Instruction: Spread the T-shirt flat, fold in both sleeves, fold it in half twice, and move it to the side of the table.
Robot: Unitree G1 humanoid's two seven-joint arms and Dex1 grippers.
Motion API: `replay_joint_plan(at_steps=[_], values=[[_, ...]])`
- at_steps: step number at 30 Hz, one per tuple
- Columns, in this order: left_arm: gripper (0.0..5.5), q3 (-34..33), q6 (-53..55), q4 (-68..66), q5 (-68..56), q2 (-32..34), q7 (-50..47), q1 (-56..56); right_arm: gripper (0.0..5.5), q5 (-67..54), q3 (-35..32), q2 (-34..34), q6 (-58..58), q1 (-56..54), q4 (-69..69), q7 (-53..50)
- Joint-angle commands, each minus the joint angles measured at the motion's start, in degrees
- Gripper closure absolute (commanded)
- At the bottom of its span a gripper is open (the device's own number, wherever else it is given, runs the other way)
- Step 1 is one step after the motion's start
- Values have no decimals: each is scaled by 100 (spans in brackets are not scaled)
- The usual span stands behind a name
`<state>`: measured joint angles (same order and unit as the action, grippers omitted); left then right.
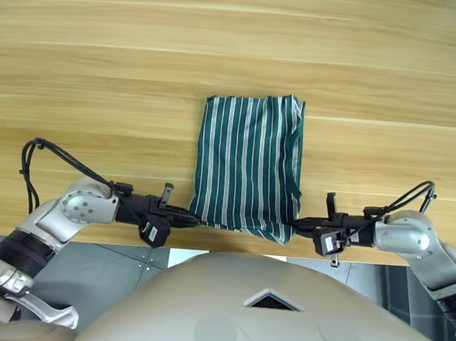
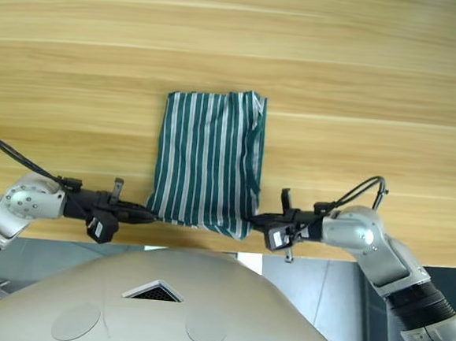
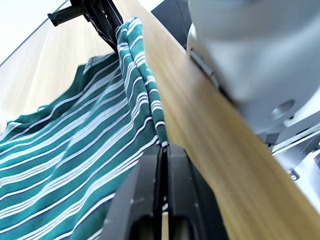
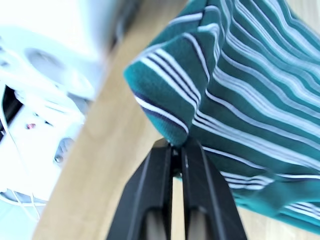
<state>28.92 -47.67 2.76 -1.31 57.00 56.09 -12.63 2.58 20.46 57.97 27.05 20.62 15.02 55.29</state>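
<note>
Your left pincer [image 1: 186, 217] is clenched on the near left corner of the T-shirt [image 1: 248, 164], and your right pincer [image 1: 299, 222] is clenched on the near right corner. Both grips sit at the hem, which suits lifting that edge and carrying it over to the far one for a half-fold. The T-shirt lies as a narrow striped rectangle with no sleeve showing, its near hem right at the near edge of the worktop [image 1: 102, 66]. Its right side [image 1: 297, 144] is rumpled, so expect an uneven fold unless you draw the hem taut. Both pincers are low beside the worktop edge, so raise them before moving forward or they may scrape it.
</note>
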Motion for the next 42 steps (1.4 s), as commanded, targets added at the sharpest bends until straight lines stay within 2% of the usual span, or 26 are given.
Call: replay_joint_plan(at_steps=[1, 6, 11, 15, 29, 35, 42], values=[[550, -37, 11, 395, -418, 380, 229, -294, 545, -406, -278, 323, 180, 333, 302, 149], [550, -37, 22, 665, -840, 522, 396, -558, 545, -832, -465, 494, 378, 741, 666, 245], [550, -147, 296, 179, -266, -157, 98, -256, 545, -541, -603, 122, 187, 427, 375, -28], [550, -288, 420, 131, -179, -389, -65, -188, 545, -587, -769, -144, -23, 78, 442, -214], [550, -977, 715, 722, -1519, -449, 154, -93, 545, -399, -919, -680, -452, -914, 111, -354], [550, -1195, 941, -12, -1412, -895, 101, 519, 545, -7, -917, -971, -609, -1425, -518, -585], [550, -1328, 1332, -1527, -677, -1857, -446, 1734, 545, 481, -899, -1328, -862, -2096, -1242, -961]])
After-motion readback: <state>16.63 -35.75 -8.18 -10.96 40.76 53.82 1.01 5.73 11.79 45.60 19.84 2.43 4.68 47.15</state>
